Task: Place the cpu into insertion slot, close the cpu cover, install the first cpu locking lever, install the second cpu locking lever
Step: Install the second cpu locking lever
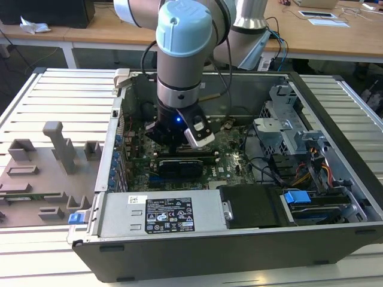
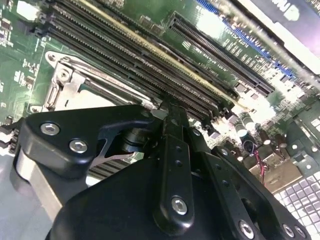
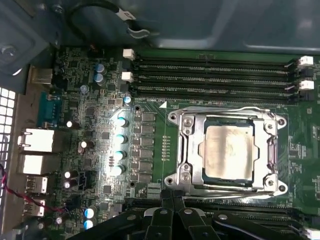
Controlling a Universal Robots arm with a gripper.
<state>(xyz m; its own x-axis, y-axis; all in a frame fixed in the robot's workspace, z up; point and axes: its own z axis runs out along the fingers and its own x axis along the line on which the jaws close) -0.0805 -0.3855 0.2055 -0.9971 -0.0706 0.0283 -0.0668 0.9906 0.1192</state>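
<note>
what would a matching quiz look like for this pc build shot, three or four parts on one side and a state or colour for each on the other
Things:
1. cpu
2. cpu cover
3. memory slots
4. claw

States or colours:
A. long, black and empty
B. shut, fingertips together at the socket's edge
C. silver-grey top, seated in the insertion slot
D. silvery frame lying flat around the chip

Pairs: 1-C, 2-D, 3-A, 4-B

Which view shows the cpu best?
The first wrist view: the cpu faces the camera, seated in the insertion slot with the cpu cover closed around it. In the second wrist view the gripper blocks the chip, leaving a corner of the cover. In the exterior view the arm hides it.
</note>
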